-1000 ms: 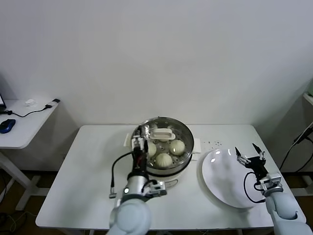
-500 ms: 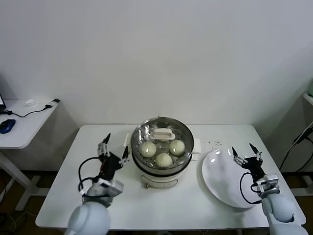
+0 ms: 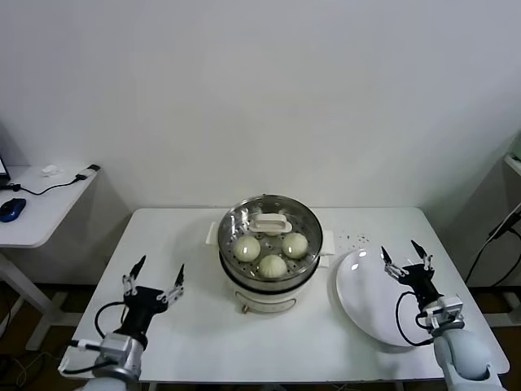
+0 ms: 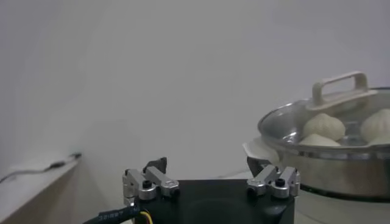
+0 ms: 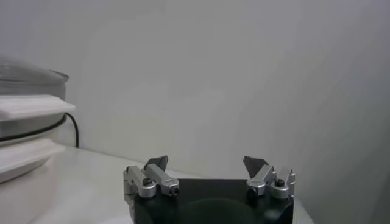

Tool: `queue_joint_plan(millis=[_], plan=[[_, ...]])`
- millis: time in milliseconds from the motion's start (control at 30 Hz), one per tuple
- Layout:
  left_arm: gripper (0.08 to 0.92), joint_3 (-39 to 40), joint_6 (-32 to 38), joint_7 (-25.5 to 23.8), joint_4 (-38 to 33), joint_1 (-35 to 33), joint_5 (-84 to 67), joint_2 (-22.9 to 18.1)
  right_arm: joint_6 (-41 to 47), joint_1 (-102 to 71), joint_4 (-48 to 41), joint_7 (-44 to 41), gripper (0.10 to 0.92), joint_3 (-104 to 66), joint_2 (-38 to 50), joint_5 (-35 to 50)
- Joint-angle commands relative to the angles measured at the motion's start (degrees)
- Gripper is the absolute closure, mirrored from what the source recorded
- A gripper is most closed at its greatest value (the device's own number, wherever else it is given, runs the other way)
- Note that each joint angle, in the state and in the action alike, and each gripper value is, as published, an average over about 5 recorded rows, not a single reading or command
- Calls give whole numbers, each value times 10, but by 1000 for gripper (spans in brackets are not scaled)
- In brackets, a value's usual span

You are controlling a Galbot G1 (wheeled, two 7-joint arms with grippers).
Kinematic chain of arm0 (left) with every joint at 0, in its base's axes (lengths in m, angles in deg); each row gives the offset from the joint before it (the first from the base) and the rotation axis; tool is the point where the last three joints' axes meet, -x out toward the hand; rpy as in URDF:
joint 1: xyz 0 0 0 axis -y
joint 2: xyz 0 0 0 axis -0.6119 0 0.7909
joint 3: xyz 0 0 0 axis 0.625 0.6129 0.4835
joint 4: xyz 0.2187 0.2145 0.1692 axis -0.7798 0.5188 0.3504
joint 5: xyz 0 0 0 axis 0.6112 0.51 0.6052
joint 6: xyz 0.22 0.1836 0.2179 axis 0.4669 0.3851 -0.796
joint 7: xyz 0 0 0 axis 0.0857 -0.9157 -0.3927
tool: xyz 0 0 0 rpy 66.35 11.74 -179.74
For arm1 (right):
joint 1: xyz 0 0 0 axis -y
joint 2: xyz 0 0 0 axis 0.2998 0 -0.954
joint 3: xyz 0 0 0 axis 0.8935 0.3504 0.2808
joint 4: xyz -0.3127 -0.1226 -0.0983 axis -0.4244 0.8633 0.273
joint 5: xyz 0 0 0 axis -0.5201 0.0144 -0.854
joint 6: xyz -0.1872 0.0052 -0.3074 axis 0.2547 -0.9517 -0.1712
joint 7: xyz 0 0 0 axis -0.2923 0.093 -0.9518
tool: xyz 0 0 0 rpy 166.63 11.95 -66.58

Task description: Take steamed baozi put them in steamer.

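**Both claws released; three buns visible in the steamer**

Left claw: released, fingers spread wide, nothing between them. It hangs over the tabletop near the front left corner, well apart from the steamer, which lies to its right and farther back.

Right claw: released, fingers spread wide, nothing held. It stands at the right rim of the plate, with the steamer to its left, beyond the plate.

Count:
- Claws: two.
- Steamer: one, at the middle of the tabletop, steel pot on a cream-white base.
- Lid: one, glass with a white handle, sitting over the steamer; the buns show through it.
- Buns: three visible inside the pot, one at left, one at front, one at right. The lid handle covers the rear of the tray.
- Plate: one, white, bare, on the tabletop just right of the steamer.

The left wrist view shows the buns under the lid, off to one side of the claw.
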Motion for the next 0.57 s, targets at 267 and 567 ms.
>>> queue_joint_plan(millis=[267,567], plan=[[177,-51,53,-5,-12,-57,-76,-40,-1,-33,30,-10,203,-7,-6,26],[177,-43,57,1,-13,-59,-75,-44,-4,-42,29,-15,203,-11,-12,25]])
